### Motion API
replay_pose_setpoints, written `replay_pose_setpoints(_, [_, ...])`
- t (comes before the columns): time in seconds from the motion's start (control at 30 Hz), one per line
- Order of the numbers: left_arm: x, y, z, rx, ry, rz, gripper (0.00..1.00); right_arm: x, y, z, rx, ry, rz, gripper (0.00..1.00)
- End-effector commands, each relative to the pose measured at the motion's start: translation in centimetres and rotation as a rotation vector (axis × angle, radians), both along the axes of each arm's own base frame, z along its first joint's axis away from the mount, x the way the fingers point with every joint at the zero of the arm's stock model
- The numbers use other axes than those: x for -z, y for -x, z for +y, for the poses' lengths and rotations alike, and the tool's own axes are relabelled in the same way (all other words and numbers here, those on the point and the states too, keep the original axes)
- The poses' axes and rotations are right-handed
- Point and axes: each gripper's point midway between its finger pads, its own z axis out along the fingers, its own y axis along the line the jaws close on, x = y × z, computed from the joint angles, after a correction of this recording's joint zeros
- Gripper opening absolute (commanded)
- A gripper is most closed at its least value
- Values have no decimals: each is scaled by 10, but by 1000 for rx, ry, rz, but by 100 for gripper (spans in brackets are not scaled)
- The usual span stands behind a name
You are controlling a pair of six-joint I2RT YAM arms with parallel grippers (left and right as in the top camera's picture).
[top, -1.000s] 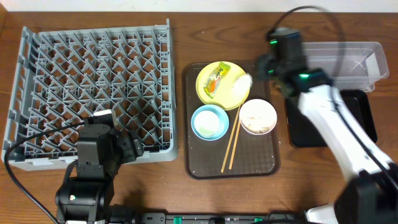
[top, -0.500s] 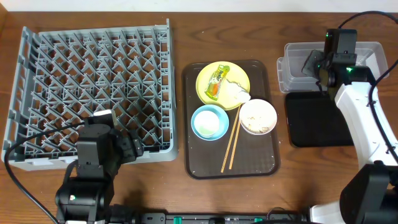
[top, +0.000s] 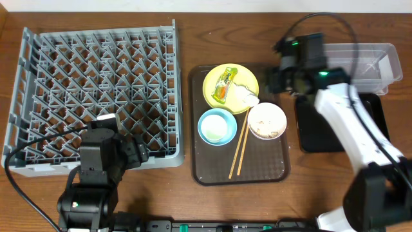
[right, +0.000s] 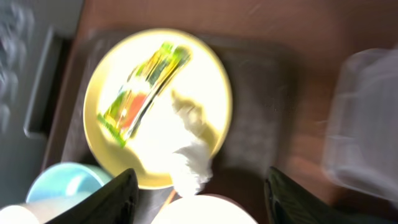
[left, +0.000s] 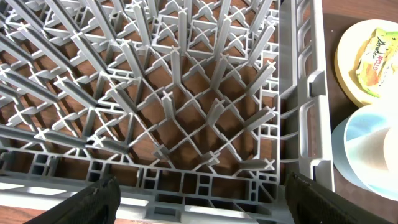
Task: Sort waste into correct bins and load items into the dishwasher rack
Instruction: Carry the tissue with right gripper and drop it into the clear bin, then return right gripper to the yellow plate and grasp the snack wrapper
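My left gripper (left: 202,186) gapes wide and my right gripper (right: 200,180) is part open, both empty. The crumpled green-and-yellow printed wrapper (right: 140,87) lies on the round pale-yellow plate (right: 208,74); I can't read its lettering.

Motion-blurred clear tub (right: 367,124) at the right-wrist edge; black tray (top: 308,136) half beneath the right arm (top: 347,122).

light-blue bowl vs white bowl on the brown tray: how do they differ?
Colour: the round light-blue bowl is pale blue, the round white bowl white. Contents: the white bowl holds brownish food residue; the light-blue bowl shows none. Position: the light-blue bowl sits left of the two thin wooden chopsticks in the overhead view, the white bowl right of them. Shared: both stand upright, similar in size, on the brown rectangular serving tray.
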Motion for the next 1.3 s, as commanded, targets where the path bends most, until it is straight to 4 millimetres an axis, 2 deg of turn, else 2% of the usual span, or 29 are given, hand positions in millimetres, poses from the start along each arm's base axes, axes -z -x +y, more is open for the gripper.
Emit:
replay_pose_setpoints(0.0, [-11, -2, 0, -11, 7, -27, 86, 33, 5, 13, -72, 75, 53, 64])
replay_pose_setpoints(0.13, [-10, -2, 0, -11, 7, -26, 86, 64, 11, 22, -98, 94, 122, 61])
replay_pose_setpoints(0.27, [-10, -2, 0, -11, 7, -26, 86, 83, 13, 27, -111, 104, 155, 54])
replay_pose_setpoints(0.37, [-10, -2, 0, -11, 7, -26, 86, 89, 13, 27, -112, 106, 167, 42])
replay_pose_setpoints(0.57, [-10, -2, 0, -11, 7, -26, 86, 90, 15, 27, -114, 105, 176, 9])
replay_pose_setpoints(0.67, [-10, -2, 0, -11, 7, -26, 86, 82, 13, 27, -108, 99, 160, 1])
replay_pose_setpoints(0.7, [-10, -2, 0, -11, 7, -26, 86, 74, 10, 26, -103, 94, 143, 1])
replay_pose_setpoints(0.77, [-10, -2, 0, -11, 7, -26, 86, 54, 2, 22, -87, 80, 95, 1])
replay_pose_setpoints(0.83, [-10, -2, 0, -11, 7, -26, 86, 24, -10, 14, -56, 60, 25, 1])
replay_pose_setpoints(0.9, [-10, -2, 0, -11, 7, -26, 86, -13, -24, -6, 22, 45, -62, 1])
replay_pose_setpoints(0.97, [-10, -2, 0, -11, 7, -26, 86, -45, -36, -35, 140, 46, -147, 1])
replay_pose_setpoints(1.07, [-10, -2, 0, -11, 7, -26, 86, -83, -46, -90, 339, 65, -252, 1])
replay_pose_setpoints(1.17, [-11, -2, 0, -11, 7, -27, 86, -96, -49, -142, 501, 99, -290, 5])
replay_pose_setpoints(1.27, [-11, -3, 0, -11, 7, -30, 86, -88, -46, -180, 584, 127, -263, 5])
